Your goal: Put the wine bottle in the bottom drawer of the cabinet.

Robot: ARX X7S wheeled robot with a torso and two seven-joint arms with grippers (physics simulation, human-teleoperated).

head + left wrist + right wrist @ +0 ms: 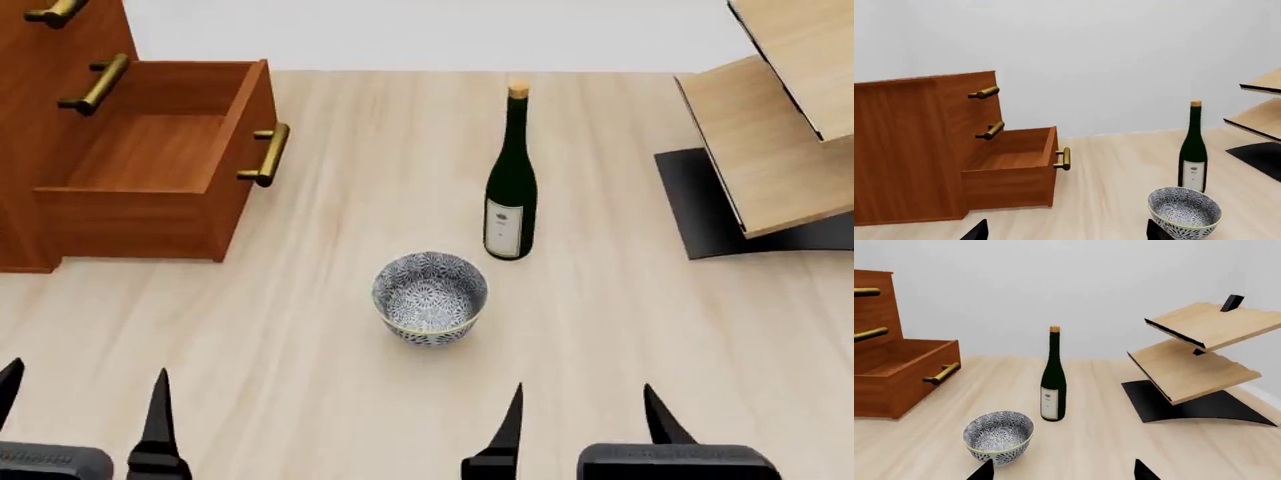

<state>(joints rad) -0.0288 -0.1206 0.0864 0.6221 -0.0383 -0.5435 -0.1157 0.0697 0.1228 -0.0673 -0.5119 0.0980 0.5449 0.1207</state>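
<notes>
1. The left end effector [83, 410] and the right end effector [582, 415] hover low at the near edge of the tabletop [267, 340], fingers spread, holding nothing.
2. A blue-patterned bowl [430, 297] sits just ahead of them.
3. The wine bottle [510, 180] stands upright just behind the bowl.
4. The cabinet [40, 110] stands far left, its bottom drawer [154, 165] pulled open.

Bowl [430, 297] sits dead ahead of you, just before the wine bottle [509, 190] at 1 o'clock. Bottom drawer [154, 160] gapes at 10; rack [774, 130] crowds 2. Bare floor between.
</notes>
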